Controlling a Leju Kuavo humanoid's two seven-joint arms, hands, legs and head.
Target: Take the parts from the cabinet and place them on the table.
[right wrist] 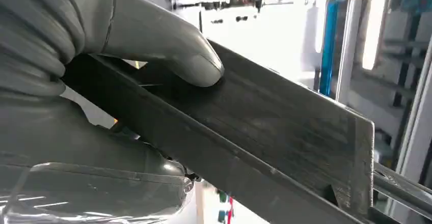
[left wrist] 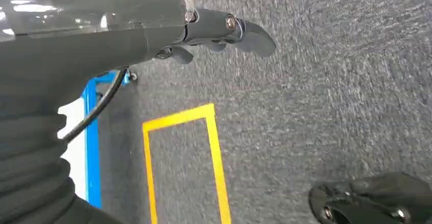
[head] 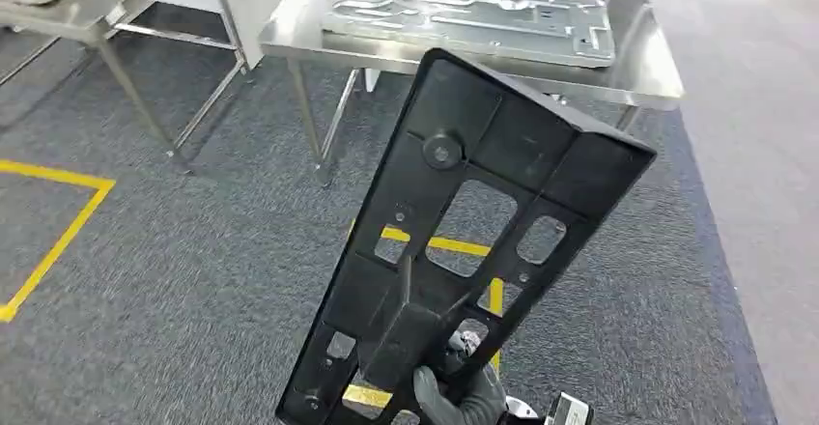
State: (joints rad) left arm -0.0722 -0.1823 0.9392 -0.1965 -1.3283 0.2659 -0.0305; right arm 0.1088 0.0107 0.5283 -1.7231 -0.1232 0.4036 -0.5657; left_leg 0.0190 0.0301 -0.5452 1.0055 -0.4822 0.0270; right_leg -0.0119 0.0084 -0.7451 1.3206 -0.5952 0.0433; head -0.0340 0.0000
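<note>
right hand [head: 454, 398]: grips the lower end of the black part; in the right wrist view the grey thumb [right wrist: 168, 46] presses flat on its side wall.
black part [head: 454, 251]: long flat plastic panel with raised rim, ribs and several cut-outs; held up over the carpet, tilted, top end leaning right and toward the tabletop. Not touching the tabletop.
part detail: round boss near the upper end, one large rectangular opening mid-panel, smaller ones beside and below it.
left hand [left wrist: 224, 30]: holds nothing, hangs over the carpet, dark fingers only loosely bent and apart.
tabletop [head: 637, 68]: stainless steel, ahead of the robot, beyond the part's top end.
metal plate [head: 473, 14]: grey stamped sheet with slots, lies flat on that tabletop.
second table [head: 106, 0]: steel, at upper left, carries another grey sheet at the frame edge.
floor: grey carpet [head: 193, 280] with yellow tape lines [head: 58, 241] at left; more yellow tape visible through the part's cut-outs.
</note>
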